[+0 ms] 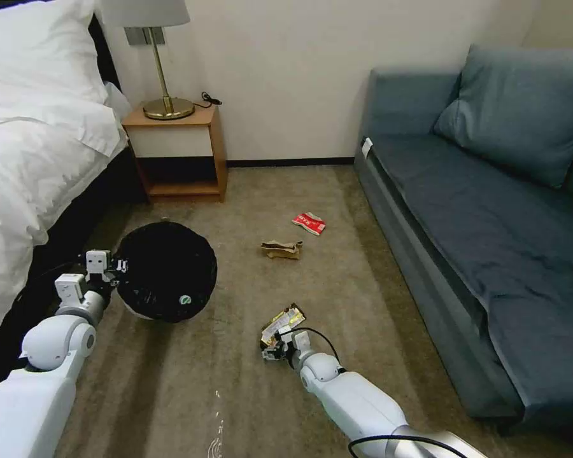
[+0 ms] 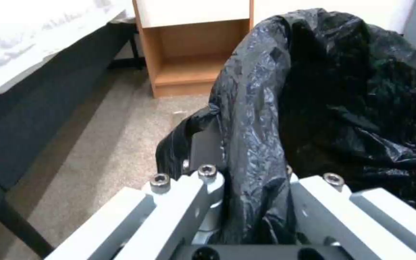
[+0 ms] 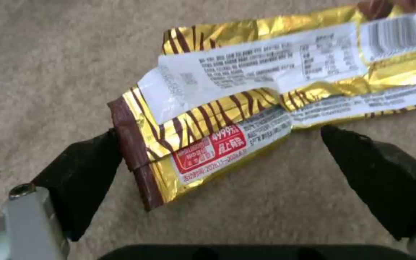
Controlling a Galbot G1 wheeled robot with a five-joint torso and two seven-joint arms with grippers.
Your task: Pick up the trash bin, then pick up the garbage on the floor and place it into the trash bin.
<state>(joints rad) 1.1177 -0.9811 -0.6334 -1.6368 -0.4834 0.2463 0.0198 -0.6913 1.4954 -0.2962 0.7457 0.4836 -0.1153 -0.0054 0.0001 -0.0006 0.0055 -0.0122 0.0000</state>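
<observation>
**Gold foil between wide fingers, bin held at the rim**

Gold-and-brown foil lies between the spread pads of the right gripper [image 3: 220, 159]: the snack wrapper [image 3: 265, 90] rests flat on the carpet [image 1: 235, 388], one black pad touching its brown sealed end, the other standing apart past its lower edge. The jaws are wide and hold nothing. To do this step well, I judge the fingers should sink until the tips press the pile, then close across the wrapper's narrow end so the thin foil buckles up between the pads instead of sliding out. The right arm reaches forward and down from the near right, wrist bent low to the floor.

The left gripper [image 1: 111, 266] is clamped on the bagged rim of the trash bin [image 1: 165, 270], at the near left beside the bed [image 1: 38, 159]; the bin looks lifted and tipped, though its base is hard to make out. The left forearm runs up from the near left corner.

Farther off lie a crumpled brown paper wrapper [image 1: 282, 249] and a red-and-white packet [image 1: 309, 223], toward the sofa [image 1: 490, 222]
</observation>
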